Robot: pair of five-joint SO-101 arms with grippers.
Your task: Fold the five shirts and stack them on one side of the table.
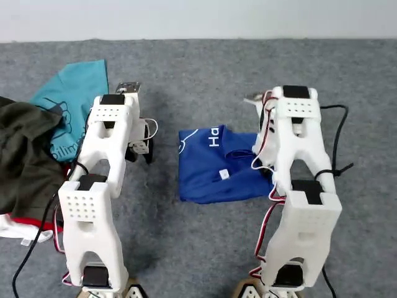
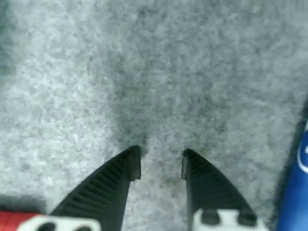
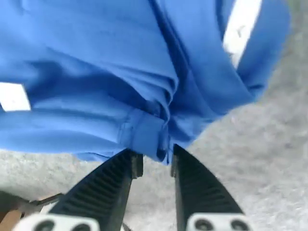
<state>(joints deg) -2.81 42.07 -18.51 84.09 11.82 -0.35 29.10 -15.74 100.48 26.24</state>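
A blue shirt (image 1: 214, 167) lies folded on the grey carpet between the two arms. My right arm (image 1: 298, 143) stands over its right edge. In the right wrist view my right gripper (image 3: 154, 163) is closing on a bunched hem of the blue shirt (image 3: 144, 137), and creases run toward the fingertips. My left gripper (image 2: 160, 166) is open just above bare carpet with nothing between its fingers, a short way left of the blue shirt (image 2: 294, 192). The high view shows the left gripper (image 1: 144, 149) beside the shirt's left edge.
A loose pile of shirts lies at the table's left: a teal one (image 1: 74, 96), a dark olive one (image 1: 25, 155), and red and white cloth (image 1: 18, 225) underneath. Bare carpet (image 1: 205, 81) stretches behind and in front of the blue shirt.
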